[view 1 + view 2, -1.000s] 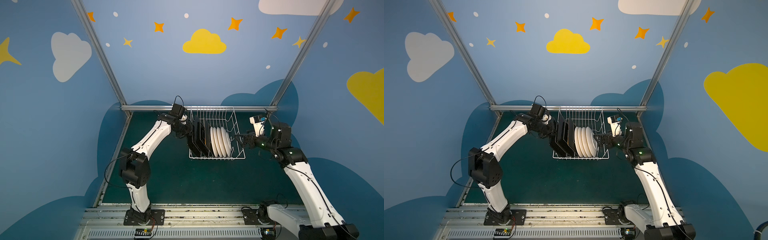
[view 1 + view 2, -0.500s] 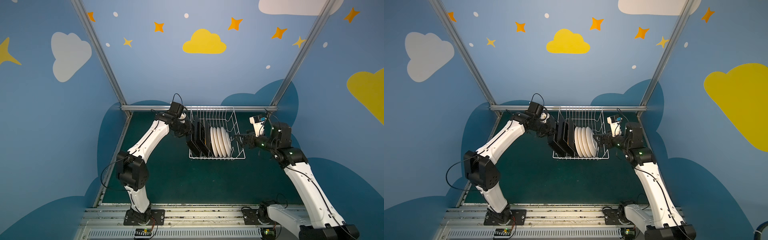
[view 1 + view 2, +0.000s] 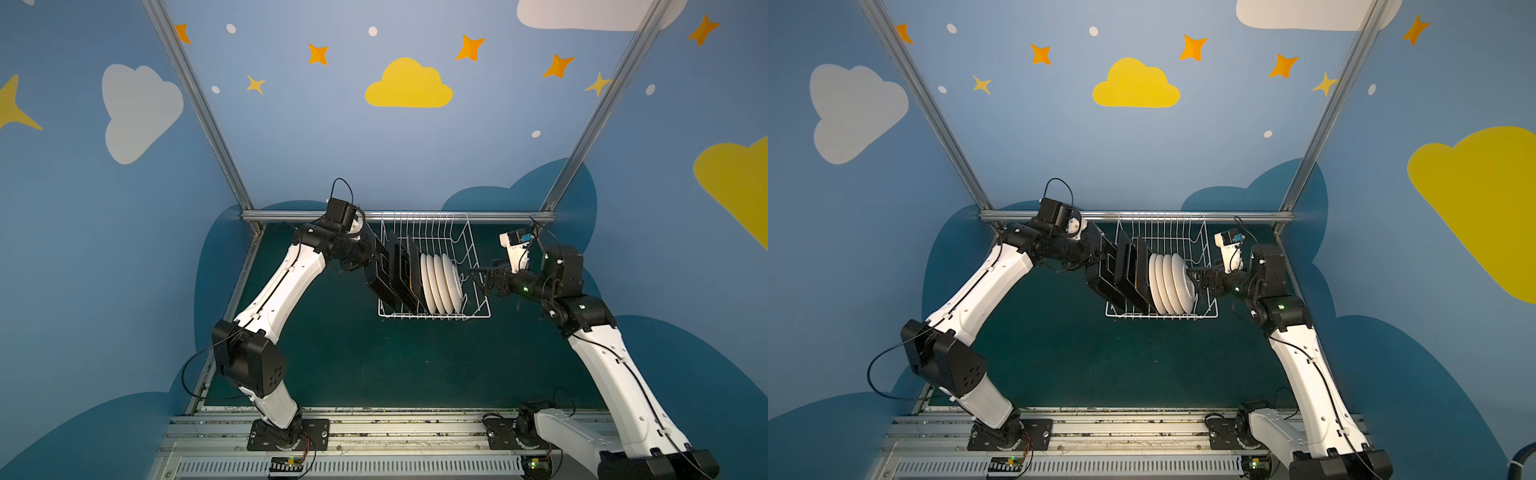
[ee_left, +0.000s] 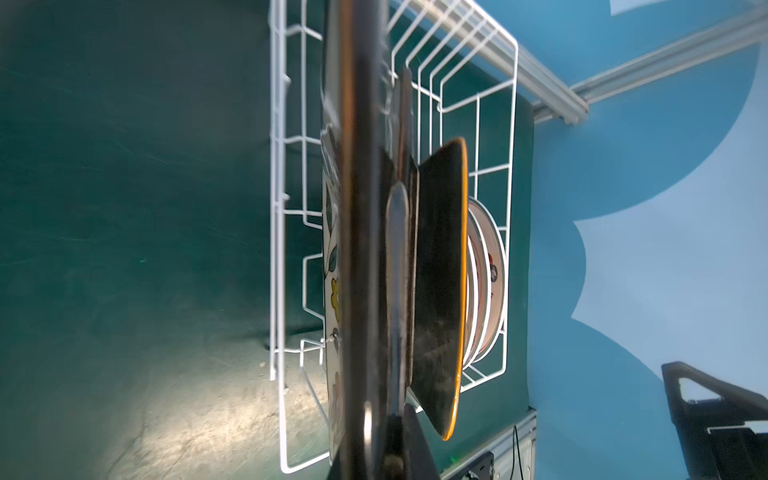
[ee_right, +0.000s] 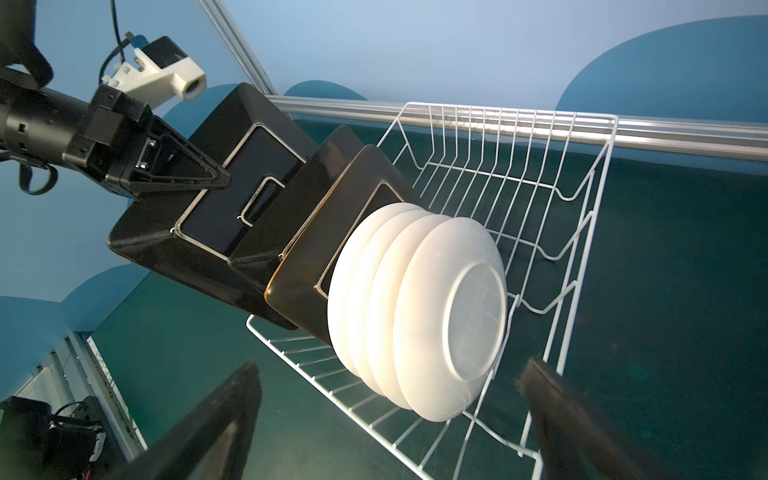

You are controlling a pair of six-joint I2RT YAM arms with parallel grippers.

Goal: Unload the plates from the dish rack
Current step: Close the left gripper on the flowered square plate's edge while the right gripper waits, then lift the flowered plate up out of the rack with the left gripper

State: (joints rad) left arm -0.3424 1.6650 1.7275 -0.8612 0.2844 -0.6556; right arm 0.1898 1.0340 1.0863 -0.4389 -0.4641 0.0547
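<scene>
Left pincer point(image 3: 371, 254) is clamped tight on the upper edge of the leftmost square plate point(image 3: 376, 279). One finger point(image 5: 195, 174) lies flat across that plate's black back, and the other is hidden behind its face. Right pincer point(image 3: 478, 277) stands spread wide with nothing in it at the right end of the dish rack, near the rightmost round plate but apart from it. In the right wrist view its two dark fingers point(image 5: 224, 415) show on either side of the white row, touching none of it.

Under everything lies the dark green surface point(image 3: 374, 365). The white wire dish rack point(image 3: 434, 318) sits on it toward the far side, between the two arms.

The rack's left half holds the black-backed square plates point(image 5: 332, 232), standing on edge one behind another; at least three can be told apart. In both top views the lower corner of the gripped one juts past the rack's left rim. I cannot tell whether it touches the wire. In the left wrist view its pale face point(image 4: 332, 270) shows leaves and flowers, and a neighbouring plate has an orange edge point(image 4: 461, 291).

Just right of the black plates stand four round white plates point(image 5: 449, 311), upright and close-packed, with their undersides turned to the right. The rack's right-hand tines stand bare.
</scene>
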